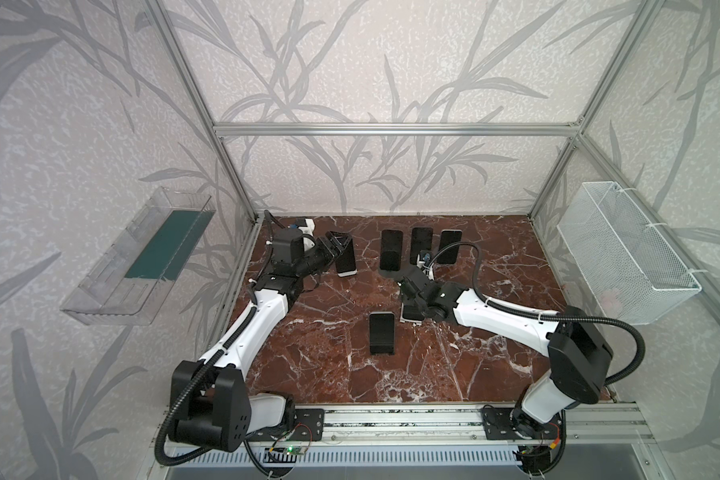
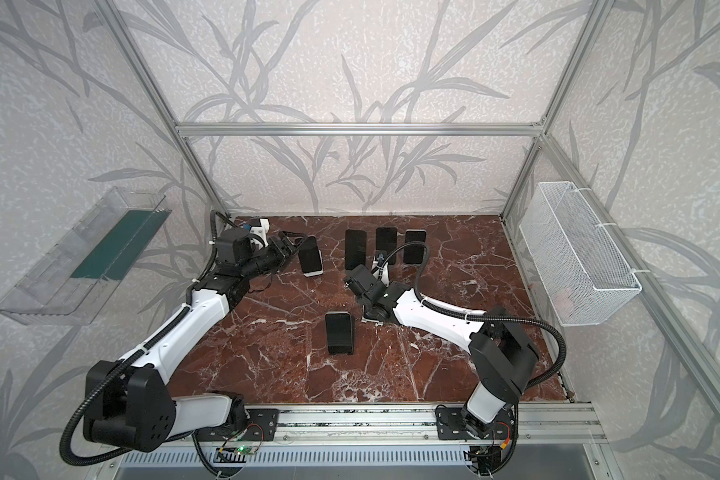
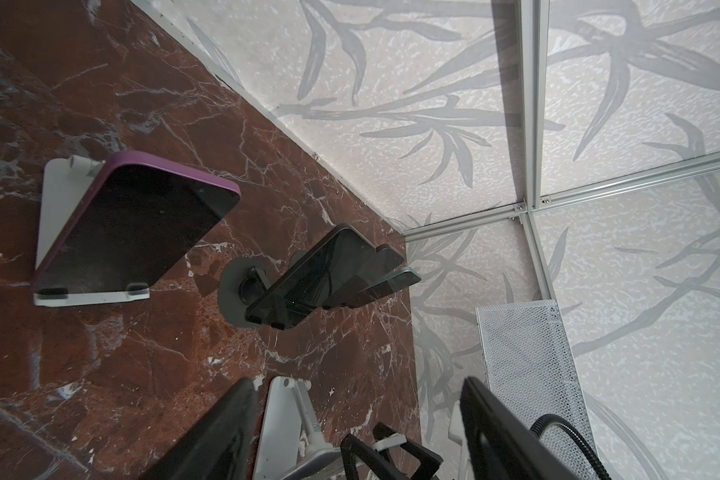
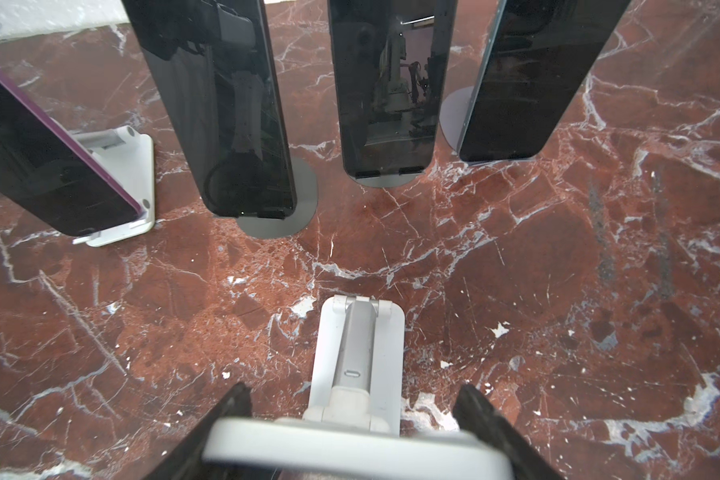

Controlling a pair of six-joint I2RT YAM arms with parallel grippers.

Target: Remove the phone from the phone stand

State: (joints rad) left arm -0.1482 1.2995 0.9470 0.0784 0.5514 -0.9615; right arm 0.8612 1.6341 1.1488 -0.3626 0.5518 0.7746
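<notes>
A white-edged phone (image 4: 350, 444) leans on a white phone stand (image 4: 358, 332) in the middle of the marble table. My right gripper (image 4: 354, 390) is shut on the phone's top edge, one finger at each end. In a top view this phone (image 1: 410, 311) is mostly hidden under the right gripper (image 1: 407, 289). At the back left a purple-cased phone (image 3: 134, 232) rests on another white stand (image 3: 55, 195). My left gripper (image 3: 357, 382) hangs open beside its top corner (image 1: 345, 257) and holds nothing.
Three dark phones on round grey stands (image 1: 391, 249) (image 1: 421, 245) (image 1: 449, 245) line the back. Another dark phone (image 1: 382, 338) stands nearer the front. A white wire basket (image 1: 624, 253) hangs on the right wall, a clear tray (image 1: 138, 257) on the left.
</notes>
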